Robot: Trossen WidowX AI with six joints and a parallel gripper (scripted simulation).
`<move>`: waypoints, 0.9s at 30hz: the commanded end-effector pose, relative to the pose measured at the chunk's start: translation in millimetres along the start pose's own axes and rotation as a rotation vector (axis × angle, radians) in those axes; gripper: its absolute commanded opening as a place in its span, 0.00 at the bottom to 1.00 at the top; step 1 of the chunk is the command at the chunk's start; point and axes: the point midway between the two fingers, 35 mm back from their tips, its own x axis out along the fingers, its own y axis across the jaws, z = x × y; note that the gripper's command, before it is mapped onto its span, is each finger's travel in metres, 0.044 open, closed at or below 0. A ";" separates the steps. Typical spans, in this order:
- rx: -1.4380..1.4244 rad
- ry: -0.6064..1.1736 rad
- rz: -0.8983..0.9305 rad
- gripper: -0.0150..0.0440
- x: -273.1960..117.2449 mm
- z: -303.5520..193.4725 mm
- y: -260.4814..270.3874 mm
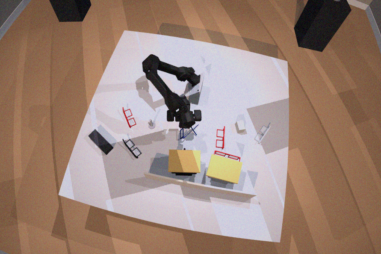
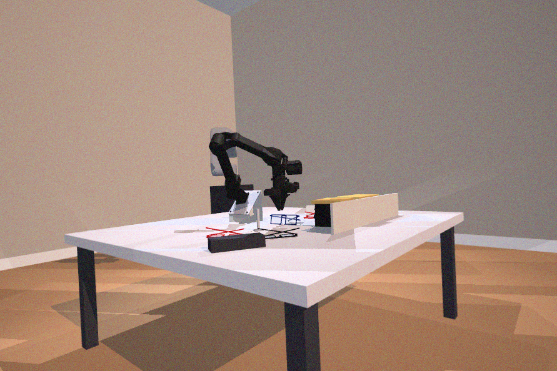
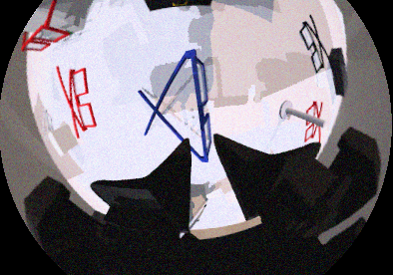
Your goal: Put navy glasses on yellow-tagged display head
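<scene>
The navy glasses (image 1: 190,131) (image 2: 277,214) (image 3: 197,100) stand near the table's middle, lenses upright and temples crossed. My gripper (image 2: 281,208) (image 3: 201,139) is partly open and empty, pointing down above them. In the wrist view one end of the navy front lies just beyond the gap between the fingertips. The arm hides part of the glasses in the top view. Two display heads are mostly hidden beneath a left yellow cover (image 1: 178,161) and a right yellow cover (image 1: 225,168). Red glasses (image 1: 227,155) (image 3: 47,33) are at the right head's front. I cannot tell which head has the yellow tag.
A cream panel (image 1: 199,184) (image 2: 364,214) runs behind the heads. Loose red glasses (image 1: 223,137) lie right of the navy pair. Black glasses (image 1: 132,149), other red glasses (image 1: 126,117), a thin post (image 2: 257,218) and a dark case (image 1: 101,141) (image 2: 236,242) are left.
</scene>
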 end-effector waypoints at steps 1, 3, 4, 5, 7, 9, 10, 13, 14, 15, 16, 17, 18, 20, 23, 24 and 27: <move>-0.006 0.001 -0.005 0.46 6.9 -0.7 -1.2; -0.006 0.001 -0.005 0.46 10.1 -0.7 -1.6; -0.006 0.001 -0.005 0.46 11.7 -0.7 -1.8; -0.006 0.001 -0.005 0.46 13.3 -0.8 -2.0; -0.006 0.001 -0.005 0.46 16.5 -0.8 -2.5; -0.006 0.001 -0.006 0.46 19.7 -1.0 -3.0; -0.006 0.001 -0.006 0.46 21.3 -1.0 -3.2; -0.006 0.002 -0.007 0.46 26.0 -1.3 -3.9; -0.006 0.002 -0.007 0.46 27.6 -1.5 -4.2; -0.006 0.002 -0.007 0.46 29.2 -1.6 -4.5; -0.006 0.002 -0.008 0.46 30.7 -1.7 -4.7; -0.006 0.002 -0.008 0.46 32.3 -1.9 -5.0; -0.006 0.002 -0.008 0.46 33.8 -2.1 -5.3; -0.006 0.003 -0.009 0.46 36.9 -2.5 -5.8; -0.006 0.003 -0.010 0.46 41.6 -3.1 -6.7; -0.006 0.003 -0.011 0.46 42.8 -3.3 -6.9; -0.006 0.004 -0.011 0.46 43.8 -3.5 -7.0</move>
